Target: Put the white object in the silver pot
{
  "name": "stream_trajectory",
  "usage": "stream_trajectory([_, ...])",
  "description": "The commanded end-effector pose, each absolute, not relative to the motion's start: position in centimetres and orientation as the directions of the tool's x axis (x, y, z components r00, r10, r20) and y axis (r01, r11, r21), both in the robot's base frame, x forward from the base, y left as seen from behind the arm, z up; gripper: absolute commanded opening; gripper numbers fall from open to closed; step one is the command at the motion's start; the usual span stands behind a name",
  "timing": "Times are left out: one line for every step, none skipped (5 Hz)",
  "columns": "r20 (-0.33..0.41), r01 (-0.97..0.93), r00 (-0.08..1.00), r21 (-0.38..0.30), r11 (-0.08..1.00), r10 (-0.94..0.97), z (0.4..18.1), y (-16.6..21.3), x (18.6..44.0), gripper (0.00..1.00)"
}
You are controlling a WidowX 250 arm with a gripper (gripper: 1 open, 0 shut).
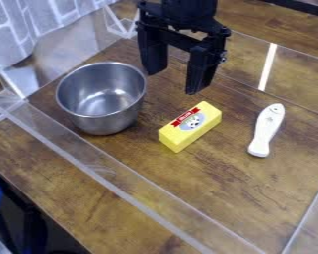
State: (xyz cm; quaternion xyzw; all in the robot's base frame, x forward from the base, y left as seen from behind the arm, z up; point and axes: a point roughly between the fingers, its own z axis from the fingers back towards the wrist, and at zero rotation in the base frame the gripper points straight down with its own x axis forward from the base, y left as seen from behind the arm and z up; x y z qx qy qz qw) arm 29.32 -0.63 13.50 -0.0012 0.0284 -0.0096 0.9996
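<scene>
A: Any labels readable?
B: Yellow block (190,127) has an oval blue-grey label with a small dark figure on its top face, plus a red strip beside it. Lettering too small to read. No brand I can make out.
A: Gripper?
B: Black gripper (182,76), released. Two fingers spread wide, nothing between them. It hangs over the table, at the top middle of the view, above and behind the block.
A: Where's the white object?
B: White object (265,131) lies flat on the wooden table (229,198), right side of the view, to the right of the block and apart from it.
A: Pot?
B: Silver pot (102,98) sits upright on the left, open side up, inside bare. Block is between pot and white object, nearer the pot.
A: Edges, room to move?
B: Bare wood all round the white object. White line (268,66) on the wood beyond its far end, another pale strip (308,220) to its lower right. Clear strip (122,182) runs diagonally past the near side of the pot and block. Grey cloth with a white grid pattern at upper left, behind the pot.
A: Long axis of the white object?
B: Near to far, tilted slightly right at the far end. Wider rounded end points at the camera side.
</scene>
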Motion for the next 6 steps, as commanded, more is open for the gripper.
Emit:
stream_trajectory([-0.064, 0.031, 0.997, 0.0, 1.0, -0.03, 12.7, -1.5, 30.1, 1.0])
stream_trajectory([-0.051, 0.051, 0.997, 0.0, 0.999, -0.051, 11.0, -3.1, 31.3, 1.0])
stream_trajectory([-0.04, 0.062, 0.997, 0.006, 0.998, -0.062, 8.8, -5.3, 33.1, 1.0])
stream_trajectory([-0.03, 0.062, 0.998, 0.014, 0.998, -0.062, 7.2, -8.0, 35.5, 1.0])
stream_trajectory([-0.02, 0.071, 0.997, 0.026, 0.997, -0.071, 6.1, -9.5, 37.6, 1.0])
stream_trajectory([-0.006, 0.076, 0.997, 0.024, 0.997, -0.076, 5.3, -9.9, 39.2, 1.0])
